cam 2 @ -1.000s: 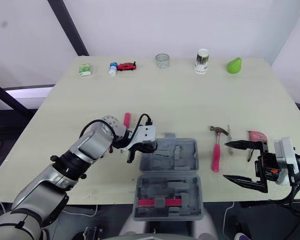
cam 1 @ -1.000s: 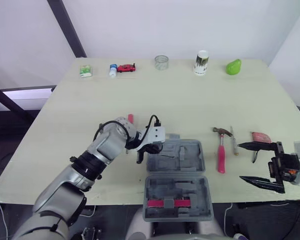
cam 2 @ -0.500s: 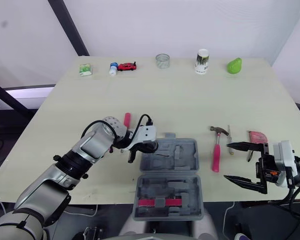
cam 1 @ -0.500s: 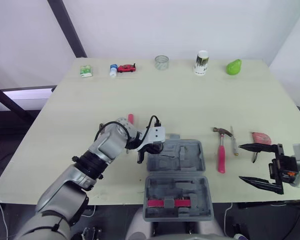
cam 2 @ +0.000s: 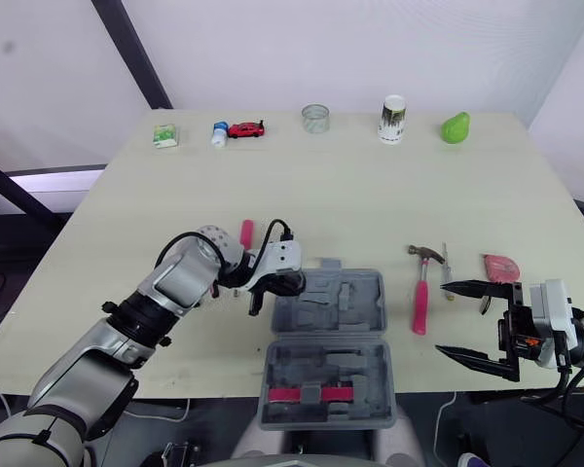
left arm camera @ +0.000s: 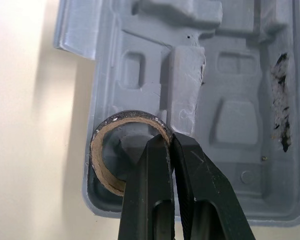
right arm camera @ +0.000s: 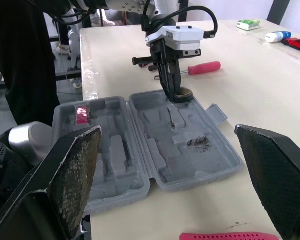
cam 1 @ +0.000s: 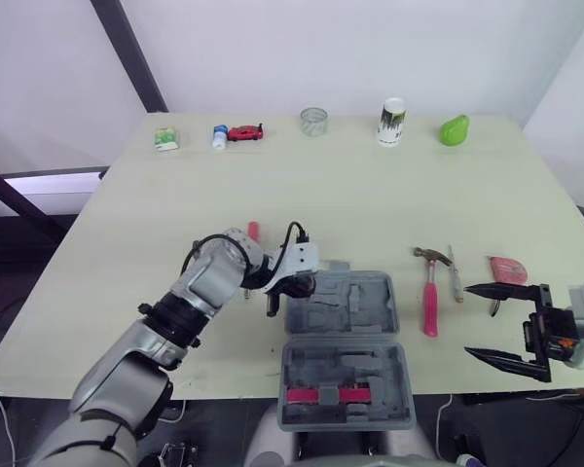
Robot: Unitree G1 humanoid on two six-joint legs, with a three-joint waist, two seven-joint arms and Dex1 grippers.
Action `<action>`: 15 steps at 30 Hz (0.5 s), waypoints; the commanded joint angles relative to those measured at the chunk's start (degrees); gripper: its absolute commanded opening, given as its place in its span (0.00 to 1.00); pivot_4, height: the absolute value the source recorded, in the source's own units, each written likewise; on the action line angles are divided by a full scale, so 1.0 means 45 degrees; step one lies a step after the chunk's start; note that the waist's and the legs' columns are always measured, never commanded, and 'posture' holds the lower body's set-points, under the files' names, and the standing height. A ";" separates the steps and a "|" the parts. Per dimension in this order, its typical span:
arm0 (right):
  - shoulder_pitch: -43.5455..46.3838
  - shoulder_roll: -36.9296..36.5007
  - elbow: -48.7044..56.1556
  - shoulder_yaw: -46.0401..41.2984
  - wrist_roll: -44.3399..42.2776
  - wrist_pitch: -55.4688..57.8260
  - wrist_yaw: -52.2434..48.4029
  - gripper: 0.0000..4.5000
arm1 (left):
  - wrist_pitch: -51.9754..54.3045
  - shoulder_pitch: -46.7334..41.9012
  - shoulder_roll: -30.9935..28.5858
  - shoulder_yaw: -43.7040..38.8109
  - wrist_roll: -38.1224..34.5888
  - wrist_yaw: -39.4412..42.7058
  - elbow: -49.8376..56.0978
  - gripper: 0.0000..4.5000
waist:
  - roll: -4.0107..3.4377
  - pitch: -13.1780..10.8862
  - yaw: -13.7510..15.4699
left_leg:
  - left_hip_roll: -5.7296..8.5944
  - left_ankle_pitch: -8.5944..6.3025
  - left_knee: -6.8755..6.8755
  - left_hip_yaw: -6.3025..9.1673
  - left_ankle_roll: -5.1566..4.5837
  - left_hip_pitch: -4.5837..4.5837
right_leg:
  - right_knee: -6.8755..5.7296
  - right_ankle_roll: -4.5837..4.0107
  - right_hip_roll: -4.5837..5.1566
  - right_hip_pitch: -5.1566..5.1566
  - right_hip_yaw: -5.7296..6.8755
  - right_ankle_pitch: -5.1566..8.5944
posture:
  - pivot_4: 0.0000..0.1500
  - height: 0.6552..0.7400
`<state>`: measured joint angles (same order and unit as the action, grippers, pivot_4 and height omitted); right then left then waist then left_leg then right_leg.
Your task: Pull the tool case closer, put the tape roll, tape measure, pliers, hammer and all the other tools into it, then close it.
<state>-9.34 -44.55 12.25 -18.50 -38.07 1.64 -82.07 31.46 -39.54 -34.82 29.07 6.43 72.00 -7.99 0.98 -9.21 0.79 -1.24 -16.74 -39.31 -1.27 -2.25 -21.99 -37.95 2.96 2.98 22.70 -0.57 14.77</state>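
Note:
The grey tool case [cam 1: 386, 321] lies open at the table's near edge, and its near half holds a red piece [cam 1: 326, 395]. My left gripper [cam 1: 294, 289] is shut on the rim of the brown tape roll [left arm camera: 102, 170], which sits in the case's far left corner pocket. My right gripper [cam 1: 506, 324] hovers open off the case's right side, near the table edge, holding nothing. A pink-handled hammer [cam 1: 430, 302] and a slim tool [cam 1: 455, 277] lie between the case and that gripper. A pink-red tool [cam 1: 508, 268] lies just beyond it. A red-handled screwdriver [cam 1: 253, 232] pokes out behind my left arm.
Along the far edge stand a green box [cam 1: 166, 139], a small tube [cam 1: 219, 137], a red toy car [cam 1: 245, 132], a glass cup [cam 1: 314, 121], a white can [cam 1: 392, 122] and a green pear [cam 1: 455, 129]. The near half of the case overhangs the front edge.
My right gripper has drifted slightly to the right and toward the near edge, still open. The left gripper has stayed at the case corner with the tape roll.

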 commanded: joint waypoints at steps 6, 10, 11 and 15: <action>-0.0089 0.0048 0.0163 -0.0189 -0.0072 -0.0287 -0.0006 1.00 | -0.0023 -0.0195 -0.0152 -0.0549 -0.0300 -0.0129 -0.0475 0.01 | 0.0000 0.0000 0.0001 | 0.0001 0.0000 0.0000 -0.0002 0.0000 0.0001 | 0.0000 0.0000 0.0001 0.0000 -0.0001 0.0000 | 1.00 1.00; -0.0078 0.0075 0.0167 -0.0200 -0.0097 -0.0284 0.0050 1.00 | -0.0044 -0.0169 -0.0085 -0.0532 -0.0393 -0.0089 -0.0558 0.01 | 0.0000 0.0000 -0.0003 | 0.0001 0.0000 0.0000 -0.0001 0.0000 0.0001 | 0.0000 0.0000 0.0000 0.0000 -0.0001 0.0000 | 1.00 1.00; -0.0068 0.0074 0.0157 -0.0204 -0.0101 -0.0284 0.0052 1.00 | -0.0032 -0.0169 -0.0063 -0.0528 -0.0419 -0.0094 -0.0573 0.01 | 0.0000 0.0000 -0.0004 | 0.0001 0.0000 0.0000 -0.0002 0.0000 0.0001 | 0.0000 0.0000 0.0000 0.0000 -0.0001 0.0000 | 1.00 1.00; -0.0033 0.0123 0.0163 -0.0164 0.0022 -0.0379 0.0165 1.00 | 0.0018 -0.0011 0.0041 -0.0525 -0.0538 -0.0179 -0.0585 0.01 | 0.0000 0.0000 -0.0001 | 0.0000 0.0000 0.0000 0.0000 0.0000 0.0001 | -0.0001 0.0000 0.0000 0.0000 0.0000 0.0000 | 1.00 1.00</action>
<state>-9.72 -44.28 12.25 -18.49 -37.82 0.92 -81.68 31.71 -39.54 -34.65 27.65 4.31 71.30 -10.81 0.98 -9.21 0.78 -1.24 -16.74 -39.31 -1.27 -2.25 -21.99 -37.95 2.96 2.98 22.69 -0.57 14.77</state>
